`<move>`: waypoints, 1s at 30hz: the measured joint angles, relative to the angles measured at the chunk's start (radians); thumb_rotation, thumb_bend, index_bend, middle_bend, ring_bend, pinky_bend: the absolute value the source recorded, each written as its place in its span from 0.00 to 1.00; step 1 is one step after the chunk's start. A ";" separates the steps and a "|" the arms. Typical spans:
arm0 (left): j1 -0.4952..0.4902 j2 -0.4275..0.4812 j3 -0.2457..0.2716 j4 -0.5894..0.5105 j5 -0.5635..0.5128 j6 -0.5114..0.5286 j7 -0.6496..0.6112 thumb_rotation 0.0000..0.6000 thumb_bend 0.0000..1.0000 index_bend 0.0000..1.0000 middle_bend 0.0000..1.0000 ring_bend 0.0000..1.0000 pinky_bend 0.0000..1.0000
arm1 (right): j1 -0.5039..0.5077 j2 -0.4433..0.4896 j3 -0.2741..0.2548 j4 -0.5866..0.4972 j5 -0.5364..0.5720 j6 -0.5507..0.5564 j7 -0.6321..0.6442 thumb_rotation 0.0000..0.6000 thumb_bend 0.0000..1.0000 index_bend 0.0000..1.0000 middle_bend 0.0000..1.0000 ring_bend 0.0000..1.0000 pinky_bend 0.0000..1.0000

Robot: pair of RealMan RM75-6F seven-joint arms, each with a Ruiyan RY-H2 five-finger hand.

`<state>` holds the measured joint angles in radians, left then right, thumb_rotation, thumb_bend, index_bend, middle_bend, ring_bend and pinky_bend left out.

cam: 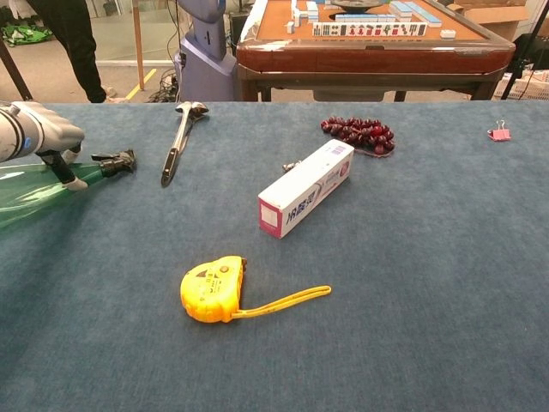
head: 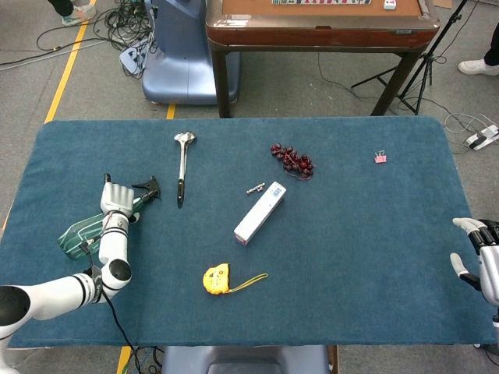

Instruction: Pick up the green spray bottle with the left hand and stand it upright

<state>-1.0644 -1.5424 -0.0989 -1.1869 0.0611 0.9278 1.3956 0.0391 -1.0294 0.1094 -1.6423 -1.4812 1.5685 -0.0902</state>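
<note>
Head view: the left robot hand (head: 115,201), pale grey and jointed, lies over the neck of the green spray bottle (head: 82,234), its fingers folded down around it in a grasp. The bottle is translucent green plastic, flattened and tapering, lying on its side on the blue felt-like surface (head: 359,226); its body stretches behind the robot hand toward the wrist, and its black trigger head (head: 148,189) pokes out just ahead of the fingertips. A slim metal tool (head: 182,164) lies near, beyond the trigger head. The right robot hand (head: 477,253) hovers at the right edge of the surface, fingers spread and grasping nothing.

Chest view: the left robot hand (cam: 45,137) curls over the bottle's neck, one pale fingertip touching the cloth. The glossy green body (cam: 26,193) trails off-frame beside it; the trigger head (cam: 116,160) juts forward. A long white carton (cam: 305,187) and a yellow tape measure (cam: 213,288) lie well apart from it.
</note>
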 measured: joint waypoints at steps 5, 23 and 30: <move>0.025 0.022 0.009 -0.003 0.101 -0.027 -0.092 0.61 0.44 0.50 0.53 0.33 0.00 | 0.001 -0.001 0.001 0.000 -0.002 0.000 0.002 1.00 0.29 0.28 0.30 0.20 0.22; 0.154 0.164 -0.027 -0.080 0.587 -0.103 -0.647 0.61 0.45 0.52 0.58 0.36 0.00 | 0.001 -0.001 0.001 -0.015 -0.012 0.007 -0.012 1.00 0.29 0.28 0.30 0.20 0.22; 0.228 0.205 -0.063 -0.092 0.829 -0.097 -1.003 0.60 0.46 0.52 0.58 0.36 0.04 | -0.003 0.001 0.000 -0.020 -0.015 0.014 -0.014 1.00 0.29 0.28 0.30 0.20 0.22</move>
<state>-0.8366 -1.3373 -0.1616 -1.2791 0.8898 0.8310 0.3931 0.0360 -1.0283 0.1095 -1.6625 -1.4962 1.5824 -0.1043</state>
